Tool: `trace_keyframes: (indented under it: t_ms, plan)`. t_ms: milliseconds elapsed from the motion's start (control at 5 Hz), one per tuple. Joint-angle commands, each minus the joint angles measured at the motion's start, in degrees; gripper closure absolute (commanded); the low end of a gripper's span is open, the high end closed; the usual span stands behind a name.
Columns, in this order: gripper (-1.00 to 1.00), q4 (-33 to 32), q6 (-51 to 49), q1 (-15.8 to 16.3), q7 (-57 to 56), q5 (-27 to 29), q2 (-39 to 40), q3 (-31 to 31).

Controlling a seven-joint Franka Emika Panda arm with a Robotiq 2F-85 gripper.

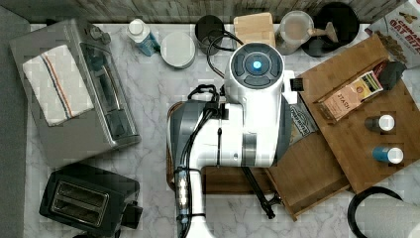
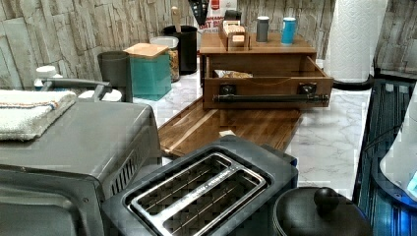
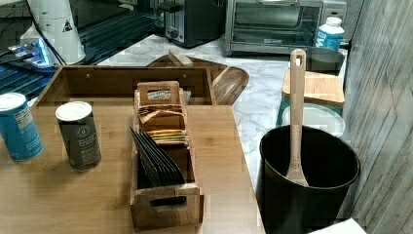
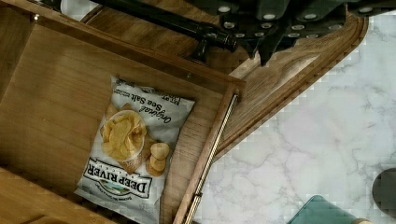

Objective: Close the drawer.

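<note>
The bamboo drawer stands pulled out of the organizer, over a dark wooden tray. In the left view its front panel carries a black bar handle. The right view shows the drawer's far wall beyond the organizer's top. In the wrist view a bag of chips lies on the drawer floor. My gripper hangs high above the drawer's front corner. The white arm covers the gripper in the top view.
The organizer's top holds a tea box and two cans. The dark tray lies in front of the drawer. A toaster, a toaster oven, a paper towel roll and a black pot stand around.
</note>
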Motion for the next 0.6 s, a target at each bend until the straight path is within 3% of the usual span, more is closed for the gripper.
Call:
trace_keyframes:
  t_ms: [200, 400, 600]
  plan:
    - [1.0, -0.51, 0.0, -0.1, 0.01, -0.2, 0.0, 0.07]
    - [1.0, -7.75, 5.72, 1.08, 1.55, -3.78, -3.79, 1.14]
    - [1.0, -18.52, 15.58, 2.14, -6.27, 0.97, -10.41, 2.21]
